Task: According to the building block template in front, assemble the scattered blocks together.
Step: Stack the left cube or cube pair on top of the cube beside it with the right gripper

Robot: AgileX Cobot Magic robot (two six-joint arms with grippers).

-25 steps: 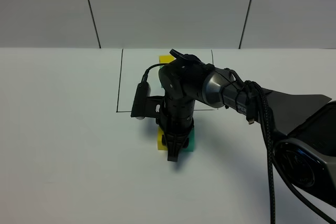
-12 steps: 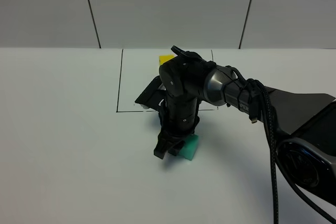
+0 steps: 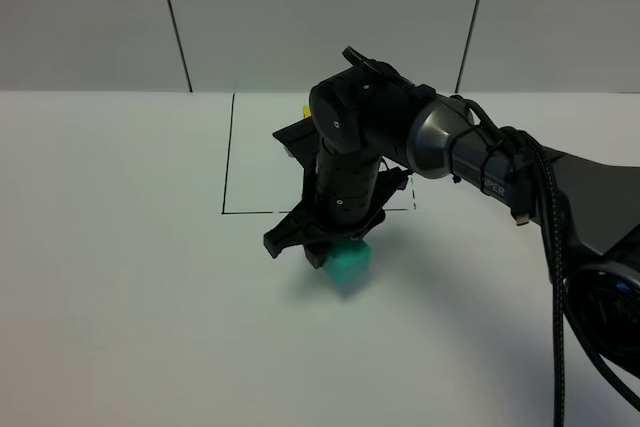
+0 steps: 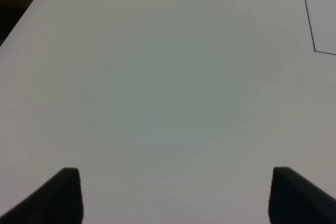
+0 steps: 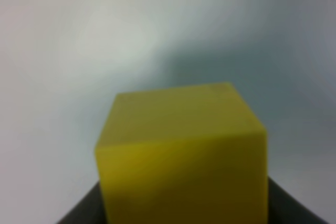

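My right gripper [image 3: 335,250] reaches across the middle, just in front of the drawn black rectangle [image 3: 228,152]. It is shut on the yellow block [image 5: 181,150], which fills the right wrist view between the dark fingers [image 5: 84,211]. The teal block [image 3: 348,263] shows right under the gripper, touching it; the wrist hides the yellow block from above. Of the template, only a yellow sliver [image 3: 303,107] shows behind the arm. My left gripper [image 4: 176,198] hangs open over bare table with nothing between its fingers.
The white table [image 3: 120,277] stretches around the blocks. A corner of the black rectangle's line [image 4: 310,24] shows in the left wrist view. A grey panelled wall [image 3: 320,7] stands behind the table.
My right wrist has twisted round above the blocks. The yellow block has gone out of sight behind it, and the teal block now shows at the front of the gripper.
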